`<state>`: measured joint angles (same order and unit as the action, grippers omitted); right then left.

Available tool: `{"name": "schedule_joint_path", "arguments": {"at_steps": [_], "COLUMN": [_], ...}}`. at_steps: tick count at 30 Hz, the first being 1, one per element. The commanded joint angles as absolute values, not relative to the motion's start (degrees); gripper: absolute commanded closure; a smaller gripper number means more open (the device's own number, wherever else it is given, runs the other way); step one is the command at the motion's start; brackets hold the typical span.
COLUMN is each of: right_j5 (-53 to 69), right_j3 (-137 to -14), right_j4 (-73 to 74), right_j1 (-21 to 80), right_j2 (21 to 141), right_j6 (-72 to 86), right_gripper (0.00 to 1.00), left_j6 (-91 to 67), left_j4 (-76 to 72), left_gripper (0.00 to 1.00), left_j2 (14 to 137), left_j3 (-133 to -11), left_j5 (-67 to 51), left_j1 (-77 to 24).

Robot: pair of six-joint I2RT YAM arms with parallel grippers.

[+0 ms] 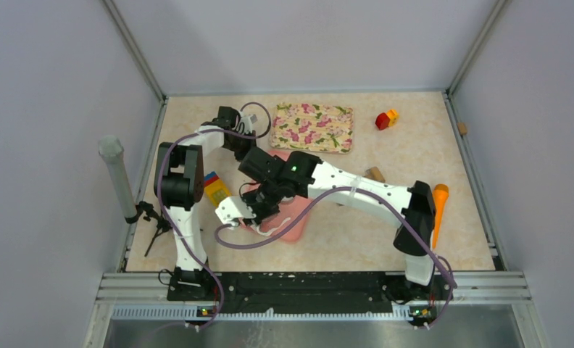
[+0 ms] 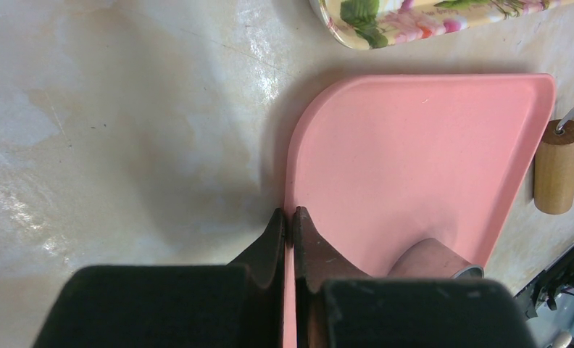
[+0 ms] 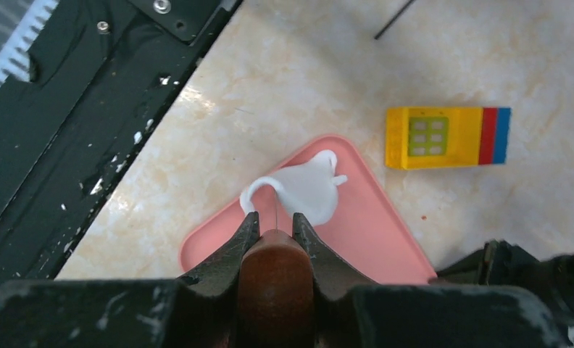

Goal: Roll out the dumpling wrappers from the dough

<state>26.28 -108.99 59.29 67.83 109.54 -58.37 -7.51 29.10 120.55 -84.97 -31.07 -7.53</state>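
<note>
The dough (image 3: 309, 190) is a flattened irregular white sheet with a curled strip, near a corner of the pink mat (image 3: 371, 239). My right gripper (image 3: 275, 217) is shut on a dark brown wooden handle (image 3: 275, 283), its tips well above the dough. In the top view it (image 1: 259, 216) is over the mat's (image 1: 293, 230) near left part. My left gripper (image 2: 290, 214) is shut on the mat's (image 2: 414, 159) edge, at its far left side (image 1: 242, 147). No small round wrapper disc shows in any view.
A floral tray (image 1: 313, 127) lies behind the mat. A wooden cylinder (image 2: 557, 170) lies right of the mat, and a shiny round piece (image 2: 433, 257) stands on it. A yellow, red and blue block (image 3: 447, 138) lies to the left. Red and yellow blocks (image 1: 386, 119) and an orange tool (image 1: 439, 203) are at the right.
</note>
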Motion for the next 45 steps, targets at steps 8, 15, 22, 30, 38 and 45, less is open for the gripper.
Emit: {"name": "schedule_joint_path", "arguments": {"at_steps": [8, 15, 22, 30, 38, 45], "right_j5": [19.62, 17.95, 15.79, 17.96, 26.66, 22.21], "right_j3": [-93.24, -81.77, -81.46, -80.17, -80.67, -83.24], "right_j4": [38.99, 32.55, 32.75, 32.68, 35.41, 36.35], "right_j1": [59.81, 58.54, 58.49, 59.17, 63.30, 63.23], "right_j2": [93.53, 85.96, 85.82, 91.51, 92.52, 92.52], "right_j6": [-40.79, -39.56, -41.71, -42.20, -42.26, -42.02], "right_gripper": [1.00, 1.00, 1.00, 1.00, 1.00, 1.00], "left_j6": [-8.26, -8.26, -8.35, -8.35, -8.37, -8.36], "left_j4": [27.42, 27.42, 27.42, 27.42, 27.51, 27.39], "left_gripper": [1.00, 1.00, 1.00, 1.00, 1.00, 1.00], "left_j2": [121.91, 121.99, 121.99, 121.99, 122.08, 121.92], "left_j3": [-84.53, -84.60, -84.56, -84.49, -84.65, -84.47], "left_j5": [-30.70, -30.76, -30.76, -30.64, -30.68, -30.58], "left_j1": [-6.86, -6.86, -6.86, -6.86, -6.86, -6.86]}}
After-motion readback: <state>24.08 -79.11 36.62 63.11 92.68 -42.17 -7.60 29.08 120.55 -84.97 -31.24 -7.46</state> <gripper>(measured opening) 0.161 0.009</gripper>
